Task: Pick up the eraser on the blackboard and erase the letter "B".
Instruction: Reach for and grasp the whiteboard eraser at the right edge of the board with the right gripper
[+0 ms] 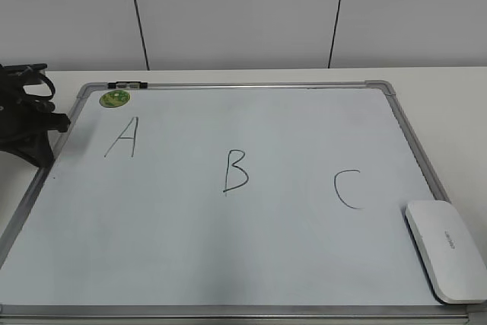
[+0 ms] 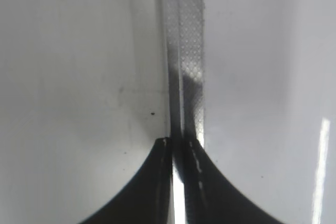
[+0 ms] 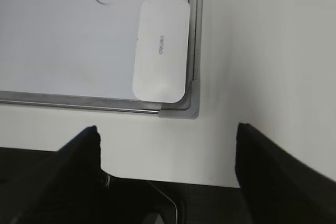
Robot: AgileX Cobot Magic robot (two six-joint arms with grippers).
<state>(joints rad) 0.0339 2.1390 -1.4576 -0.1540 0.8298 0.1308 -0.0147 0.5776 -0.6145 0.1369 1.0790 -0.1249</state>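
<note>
The blackboard (image 1: 251, 256) lies flat on the table, pale with a silver frame. A black letter "B" (image 1: 235, 172) is drawn at its middle, between an "A" (image 1: 122, 138) and a "C" (image 1: 347, 189). The white eraser (image 1: 447, 248) lies on the board's front right corner; it also shows in the right wrist view (image 3: 160, 49). My right gripper (image 3: 167, 135) is open and empty, over bare table just in front of that corner, out of the exterior view. My left gripper (image 2: 178, 142) is shut and empty at the board's left frame (image 2: 185, 51); its arm (image 1: 27, 123) shows at the far left.
A round green sticker (image 1: 115, 98) and a small black clip (image 1: 128, 84) sit at the board's back left corner. White table (image 3: 262, 51) surrounds the board, with a white wall (image 1: 243, 13) behind. The table's front edge (image 3: 157, 178) lies under my right gripper.
</note>
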